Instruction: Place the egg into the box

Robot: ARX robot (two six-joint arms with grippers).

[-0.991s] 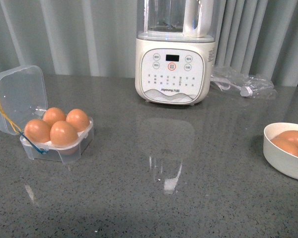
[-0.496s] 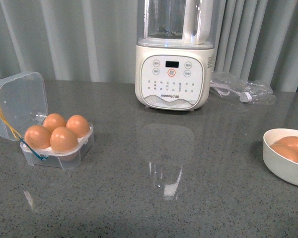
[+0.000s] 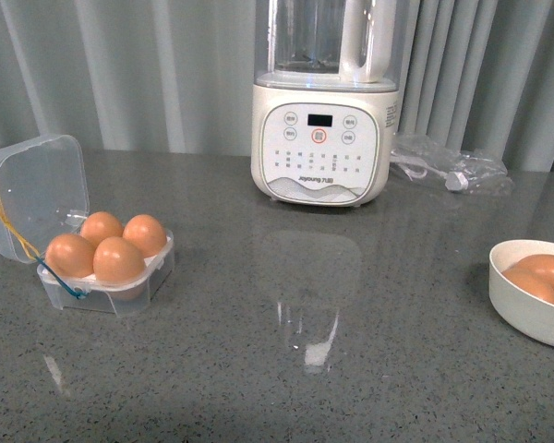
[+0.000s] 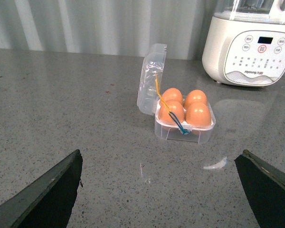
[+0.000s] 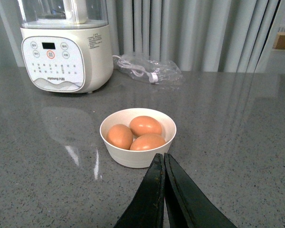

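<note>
Clear plastic four-cell egg box, by the grey worktop left edge, holds four brown eggs (hinged lid up), so prob. done; left gripper spread wide, right gripper pinched together, empty.

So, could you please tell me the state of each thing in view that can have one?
box: lid open, every cell filled, holding four eggs.
bowl: upright, holding three eggs.
blender: upright, display dark on its panel.
left claw: open, empty.
right claw: shut, empty.
</note>
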